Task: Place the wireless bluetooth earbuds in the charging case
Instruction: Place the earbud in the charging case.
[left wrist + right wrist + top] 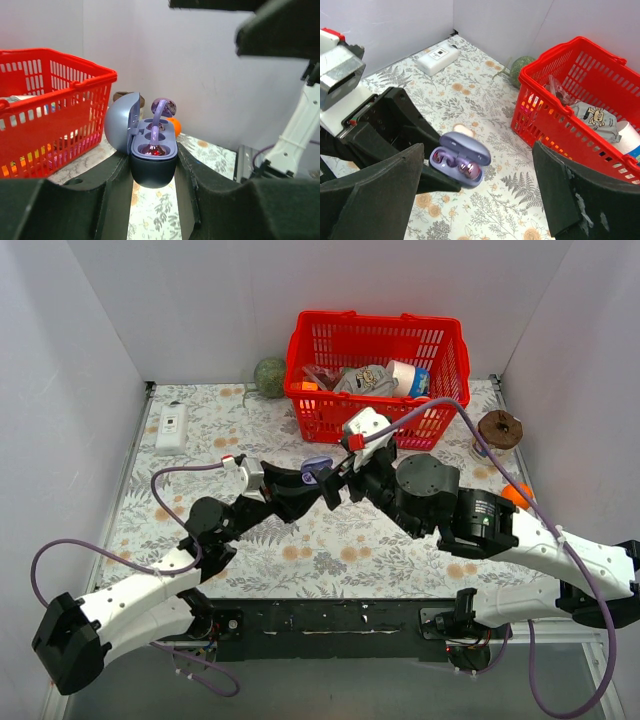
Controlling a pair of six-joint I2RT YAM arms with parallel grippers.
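Note:
The lavender charging case (152, 167) hangs above the table with its lid (120, 127) swung open to the left. My left gripper (152, 172) is shut on the case's lower body. One purplish earbud (154, 149) lies in the near socket. Its other end (165, 106) stands higher at the far side; I cannot tell whether it is seated. In the right wrist view the open case (465, 180) shows one bud (470, 169) inside. My right gripper (475, 200) is open, its fingers wide apart on either side of the case and touching nothing.
A red basket (440, 410) with packets and a cup stands at the back. Beside it lie a green ball (269, 377) and a white box (172, 427). A brown ring (498, 428) and an orange thing (517, 493) sit right. A white pebble (463, 131) lies under the case.

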